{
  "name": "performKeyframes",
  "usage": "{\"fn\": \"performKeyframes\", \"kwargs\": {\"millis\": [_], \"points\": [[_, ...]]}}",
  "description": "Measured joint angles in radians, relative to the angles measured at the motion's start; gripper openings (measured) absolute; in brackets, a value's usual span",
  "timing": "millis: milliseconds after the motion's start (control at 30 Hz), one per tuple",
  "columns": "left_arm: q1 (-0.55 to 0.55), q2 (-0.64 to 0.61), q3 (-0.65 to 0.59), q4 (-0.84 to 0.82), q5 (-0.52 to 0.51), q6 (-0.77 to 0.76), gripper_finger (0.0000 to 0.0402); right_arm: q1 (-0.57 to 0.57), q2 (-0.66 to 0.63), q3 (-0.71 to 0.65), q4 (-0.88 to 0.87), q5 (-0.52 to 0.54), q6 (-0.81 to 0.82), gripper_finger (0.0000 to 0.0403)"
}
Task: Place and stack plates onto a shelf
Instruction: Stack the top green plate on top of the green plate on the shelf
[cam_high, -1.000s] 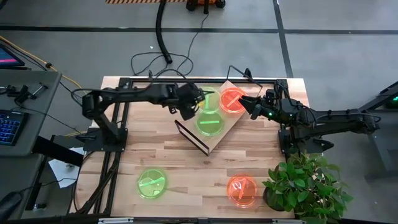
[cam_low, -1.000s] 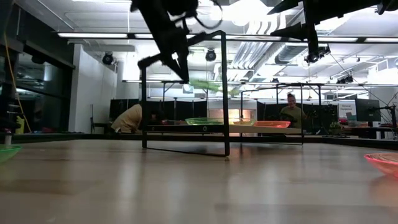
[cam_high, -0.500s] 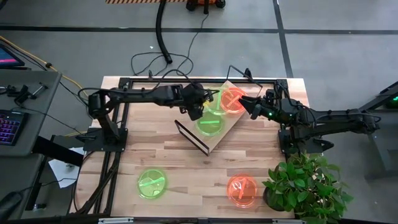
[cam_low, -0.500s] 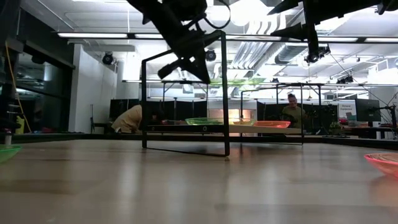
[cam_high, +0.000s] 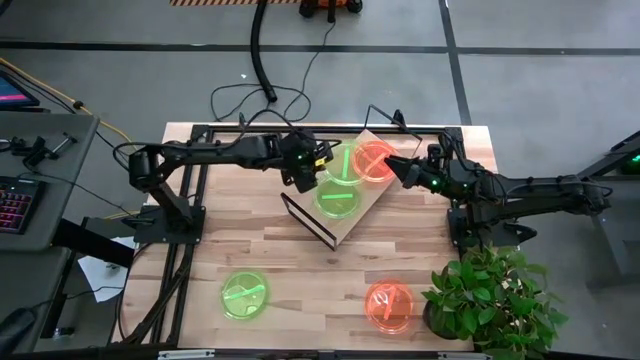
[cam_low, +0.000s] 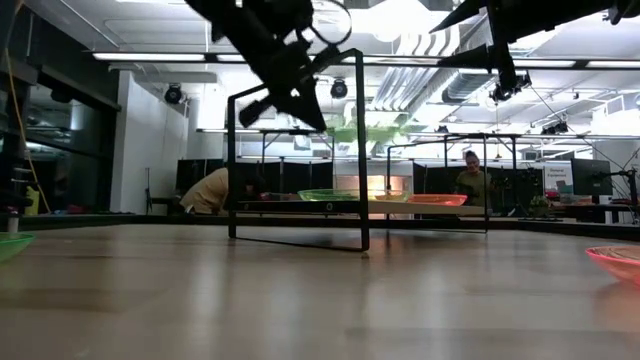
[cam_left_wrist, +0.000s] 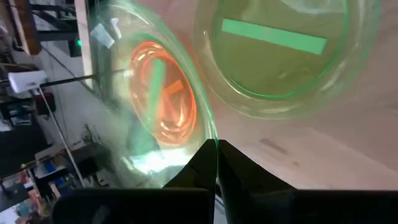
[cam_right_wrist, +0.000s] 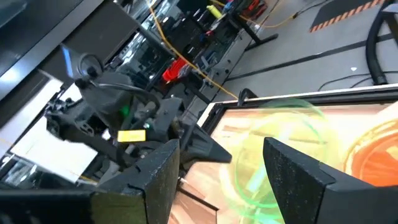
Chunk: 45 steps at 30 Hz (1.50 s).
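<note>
My left gripper (cam_high: 310, 168) (cam_left_wrist: 216, 148) hovers over the plywood shelf (cam_high: 352, 215), shut on a neon green plate (cam_high: 338, 163) (cam_low: 366, 133) that it carries above the board. A second green plate (cam_high: 337, 200) (cam_left_wrist: 273, 56) and an orange plate (cam_high: 375, 160) lie flat on the shelf. My right gripper (cam_high: 390, 163) (cam_right_wrist: 222, 148) is open, level with the shelf's right side near the orange plate, touching nothing. Another green plate (cam_high: 245, 295) and another orange plate (cam_high: 388, 305) rest on the table near its front edge. My left gripper pinches the green plate's rim (cam_left_wrist: 215, 138) between its two fingers, coming at it from the table's left. The plate is lifted clear of the shelf, reaching out beyond the fingers toward the right, clearly tilted in the low view.
A potted plant (cam_high: 490, 300) stands at the table's near right corner beside the orange plate. The shelf's black wire frame (cam_low: 360, 150) rises above the board. Black arm mounts (cam_high: 170, 215) stand on both table sides. People sit in the room beyond the table.
My left gripper carried the green plate to the right over the shelf, then drew back a little to the left. The plate, seen nearly edge-on a second ago, is now clearly tilted, still lifted above the board.
</note>
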<state>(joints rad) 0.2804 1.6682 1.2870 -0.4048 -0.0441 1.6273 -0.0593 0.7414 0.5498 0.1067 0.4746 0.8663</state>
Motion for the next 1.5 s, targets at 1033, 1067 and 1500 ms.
{"fn": "performKeyframes", "kwargs": {"millis": [1033,1067,1500], "points": [[-0.039,0.012,-0.149,-0.028,0.121,0.002,0.0,0.0,0.0,0.0,-0.021,0.078,0.024,0.0216],[-0.039,0.012,-0.149,-0.028,0.121,-0.001,0.0,0.0,0.0,0.0,-0.022,0.078,0.023,0.0216],[-0.04,0.012,-0.149,-0.025,0.121,-0.216,0.0001,0.001,0.0,0.0,-0.022,0.067,0.023,0.0216]]}}
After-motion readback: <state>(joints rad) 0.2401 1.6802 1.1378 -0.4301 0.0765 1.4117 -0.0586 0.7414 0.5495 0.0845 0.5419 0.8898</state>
